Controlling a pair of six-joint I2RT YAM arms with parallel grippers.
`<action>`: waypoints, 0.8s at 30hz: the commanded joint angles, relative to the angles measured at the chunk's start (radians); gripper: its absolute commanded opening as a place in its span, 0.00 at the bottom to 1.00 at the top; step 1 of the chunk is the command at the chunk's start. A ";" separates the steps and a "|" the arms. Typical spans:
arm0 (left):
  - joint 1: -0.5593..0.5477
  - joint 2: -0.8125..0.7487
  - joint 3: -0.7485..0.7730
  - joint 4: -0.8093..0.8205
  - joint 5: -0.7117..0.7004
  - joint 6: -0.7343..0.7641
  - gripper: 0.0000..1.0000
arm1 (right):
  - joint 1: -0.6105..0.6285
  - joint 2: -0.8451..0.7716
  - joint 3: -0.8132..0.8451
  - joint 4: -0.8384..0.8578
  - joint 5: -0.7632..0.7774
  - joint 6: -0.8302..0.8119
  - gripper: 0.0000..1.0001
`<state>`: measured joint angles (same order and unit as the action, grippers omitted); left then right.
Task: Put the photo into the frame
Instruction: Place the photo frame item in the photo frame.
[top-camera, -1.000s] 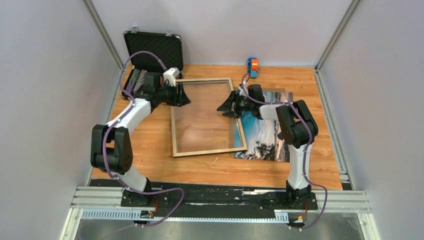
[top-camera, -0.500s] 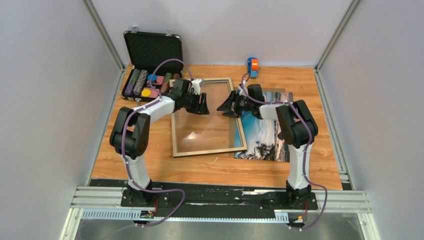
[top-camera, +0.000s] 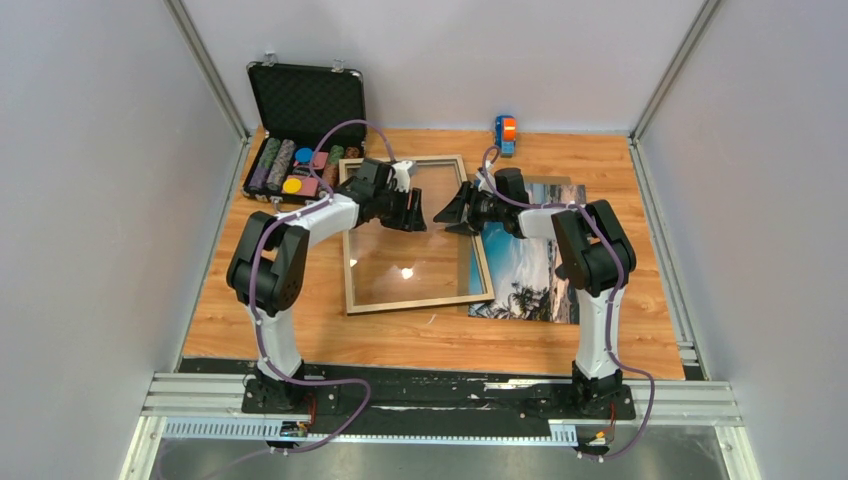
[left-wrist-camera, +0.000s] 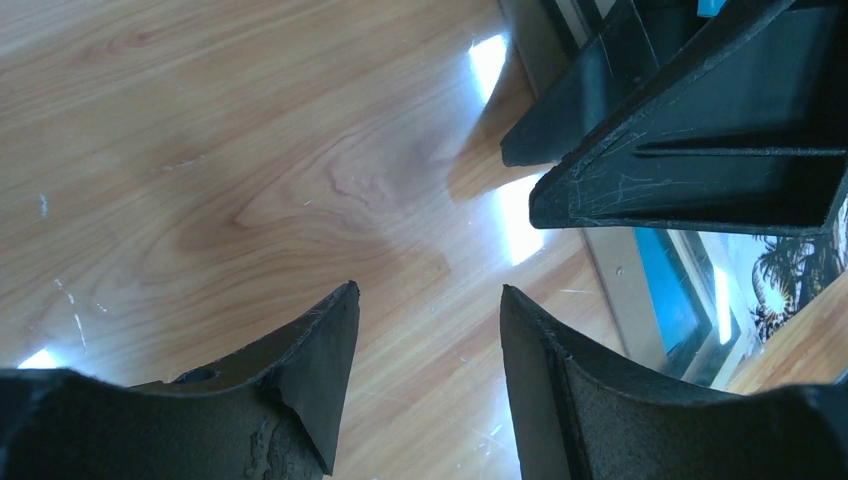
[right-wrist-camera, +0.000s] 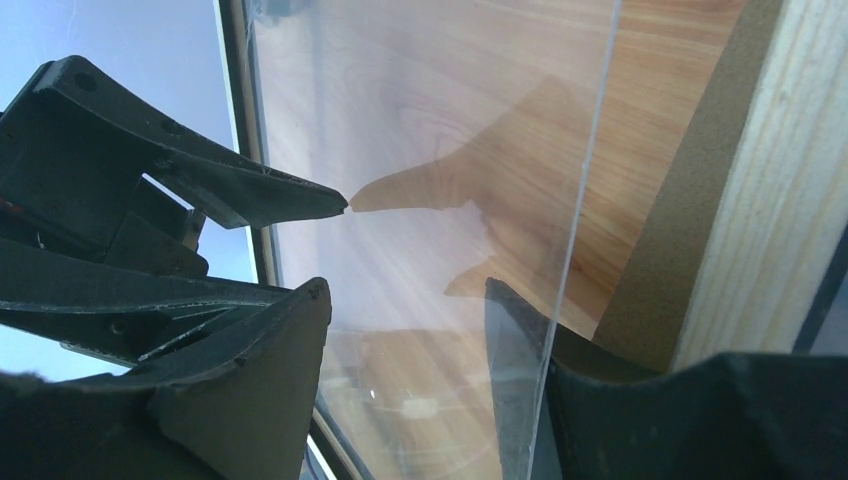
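While the photo (top-camera: 512, 262) lies on the tabletop (top-camera: 300, 330), one edge under the frame (top-camera: 346, 250), left end effector (top-camera: 414, 215) and right end effector (top-camera: 452, 212) meet over its glass (top-camera: 400, 255), jaws apart, the left empty, the right around the glass's edge, likely to lift it.

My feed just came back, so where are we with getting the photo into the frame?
Done: nothing yet; the frame lies flat, with the table showing through its pane. In hand: the left gripper and right gripper, both open, the left empty, the right with the pane's edge between its fingers, meet over the pane near the frame's right rail. Left: the photo, lying beside the frame, has to go in.
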<state>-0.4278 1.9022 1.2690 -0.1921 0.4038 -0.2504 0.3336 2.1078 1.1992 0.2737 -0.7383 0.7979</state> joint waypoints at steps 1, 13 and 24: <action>-0.010 0.014 0.019 0.026 -0.026 -0.022 0.63 | 0.007 -0.011 0.027 -0.018 0.029 -0.039 0.57; -0.010 0.005 -0.036 0.041 -0.053 -0.021 0.62 | 0.009 -0.023 0.057 -0.072 0.055 -0.077 0.63; -0.011 -0.003 -0.077 0.061 -0.058 -0.021 0.61 | 0.009 -0.057 0.079 -0.138 0.096 -0.141 0.67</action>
<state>-0.4324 1.9041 1.2201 -0.1131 0.3710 -0.2646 0.3431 2.0991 1.2457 0.1696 -0.6964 0.7284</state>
